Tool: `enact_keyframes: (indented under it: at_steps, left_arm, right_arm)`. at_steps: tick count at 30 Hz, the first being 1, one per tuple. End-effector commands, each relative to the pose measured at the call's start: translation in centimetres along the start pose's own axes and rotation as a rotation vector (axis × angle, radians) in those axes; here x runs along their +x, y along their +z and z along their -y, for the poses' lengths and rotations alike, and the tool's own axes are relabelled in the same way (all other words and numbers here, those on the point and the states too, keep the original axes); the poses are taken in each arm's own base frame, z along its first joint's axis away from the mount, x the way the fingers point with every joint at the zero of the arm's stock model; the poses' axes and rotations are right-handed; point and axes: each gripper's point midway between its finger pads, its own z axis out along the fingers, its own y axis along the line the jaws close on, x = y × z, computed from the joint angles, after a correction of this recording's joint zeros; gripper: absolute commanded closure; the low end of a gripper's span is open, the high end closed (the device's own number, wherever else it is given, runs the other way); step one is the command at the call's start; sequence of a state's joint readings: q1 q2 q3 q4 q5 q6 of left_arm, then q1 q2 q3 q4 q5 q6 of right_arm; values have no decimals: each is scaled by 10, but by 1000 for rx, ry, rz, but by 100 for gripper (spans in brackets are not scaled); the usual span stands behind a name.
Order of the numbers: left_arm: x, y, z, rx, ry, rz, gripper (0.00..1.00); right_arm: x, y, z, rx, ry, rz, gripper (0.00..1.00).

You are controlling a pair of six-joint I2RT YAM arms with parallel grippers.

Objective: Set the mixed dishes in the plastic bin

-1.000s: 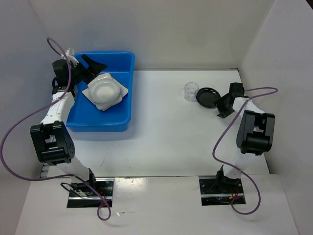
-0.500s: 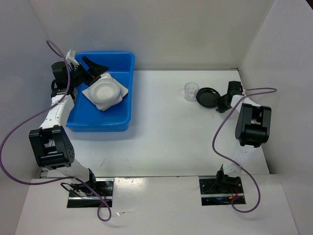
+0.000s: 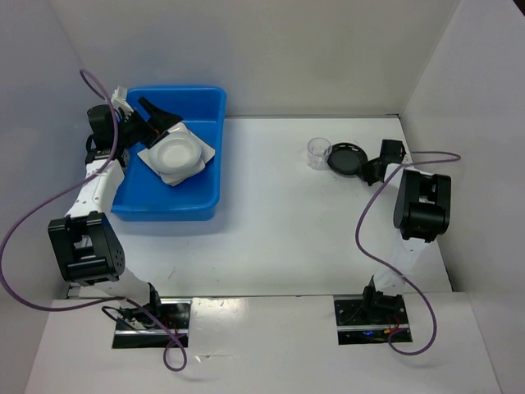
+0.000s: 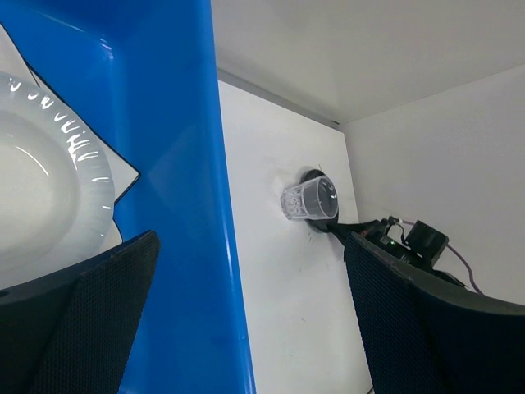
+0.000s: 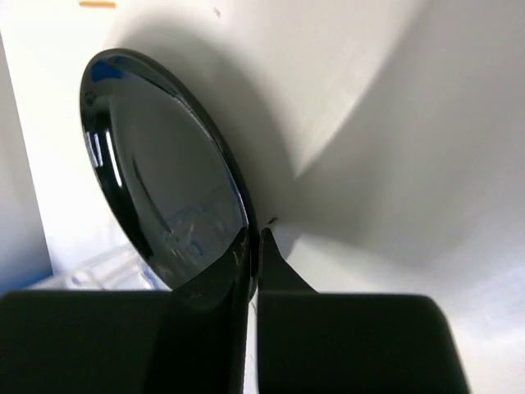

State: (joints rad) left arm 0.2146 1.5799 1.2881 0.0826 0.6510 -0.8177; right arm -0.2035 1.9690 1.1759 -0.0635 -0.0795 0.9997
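The blue plastic bin [image 3: 209, 185] sits on the left of the white counter [image 3: 271, 222], towards the far side. Inside it lies the round white dish [image 3: 174, 151], resting on a flat white plate [image 4: 120, 175] with a thin dark edge; one corner of the plate pokes out from under the dish towards the bin's right wall. More white shows beneath the dish in the overhead view, but the layers cannot be told apart there.

The left hand [image 3: 166, 123] hovers over the far left part of the bin, just beside the dish. Its two fingers are spread wide and grip nothing.

On the far right of the counter, the black bowl [image 3: 344, 158] has the small clear cup [image 3: 318, 153] just beside it on its left. The pictures do not show whether the two touch. The right hand [image 5: 254, 256] has come in from the bowl's right side, and its fingers are pinched together on the bowl's rim. In the wrist view the rim runs between the two pads. Whether the bowl is clear of the counter cannot be told.
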Motion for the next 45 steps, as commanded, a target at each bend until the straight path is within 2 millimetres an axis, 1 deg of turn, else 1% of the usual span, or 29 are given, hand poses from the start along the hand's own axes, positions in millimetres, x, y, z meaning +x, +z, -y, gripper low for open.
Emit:
enact_keyframes:
  at_steps: [1,2,3,4,5,6,8,10,12,14,17,18,19,20,21,22,23,24,25,29,32,37,38,39,40,42,43,44,45]
  left_arm:
    - [-6,-10,14,24,52,32,0]
    - [-6,-10,14,24,52,32,0]
    - [-6,-10,14,24,52,32,0]
    - [-6,-10,14,24,52,32,0]
    - [-6,-10,14,24,52,32,0]
    - [-3,-9,11,19,37,27,0]
    - [-5,-9,13,25,44,33,0]
    - [-4,-7,9,20,38,28,0]
    - [-2,-5,6,15,32,23,0]
    - [1,-3,0,4,19,10,0]
    - [3,1,-16,-51,0,13,0]
    - [0,1,-23,-86,4,30,0]
    - [0,1,-26,-105,-1,37,0]
    - [0,1,-29,-121,-6,40,0]
    - [0,1,-32,-137,-13,41,0]
    - [-4,-2,-39,-164,-20,57,0]
    - [-4,-2,-39,-165,-20,57,0]
    - [-4,-2,-39,-165,-20,57,0]
    - [-4,-2,-39,-165,-20,57,0]
    - [7,-5,-50,-190,-41,60,0]
    - [20,-7,-58,-190,-60,61,0]
    - [37,-9,-74,-215,-111,58,0]
    - [38,-10,-77,-228,-116,58,0]
    - [35,-9,-75,-223,-97,62,0]
    - [33,-10,-73,-223,-97,62,0]
    - [31,-9,-71,-216,-104,71,0]
    - [34,-8,-67,-184,-108,63,0]
    - [36,-7,-65,-167,-119,60,0]
    - [38,-7,-62,-148,-153,57,0]
  right_arm:
    - [-10,-28,23,63,13,103,100]
    - [-17,-38,25,73,14,149,100]
    - [-27,-61,12,26,14,200,100]
    - [-26,-70,19,35,26,219,100]
    - [-30,-81,17,23,36,248,100]
    - [-39,-105,10,-3,40,301,100]
    - [-41,-125,16,-2,54,343,100]
    - [-47,-154,9,-29,59,384,100]
    - [-36,-164,2,-42,3,351,100]
    - [-20,-184,-25,-154,-50,295,100]
    - [17,-213,-77,-318,-155,183,100]
    - [44,-221,-97,-372,-241,135,100]
    - [54,-237,-123,-433,-291,115,100]
    - [75,-241,-132,-451,-343,44,100]
    - [95,-231,-137,-446,-412,-13,100]
    - [123,-245,-158,-508,-475,-67,100]
    - [142,-247,-166,-539,-519,-121,100]
    - [161,-236,-168,-530,-556,-166,100]
    - [183,-246,-183,-577,-615,-189,100]
    - [234,-239,-203,-641,-710,-319,100]
    - [265,-235,-218,-693,-775,-404,100]
    - [296,-236,-246,-778,-837,-484,100]
    - [308,-224,-246,-768,-845,-515,100]
    - [317,-223,-245,-768,-866,-534,100]
    - [316,-227,-260,-794,-865,-521,100]
    - [334,-209,-255,-763,-887,-570,100]
    - [340,-215,-265,-789,-894,-569,100]
    - [350,-216,-263,-787,-914,-593,100]
    - [361,-203,-257,-762,-921,-615,100]
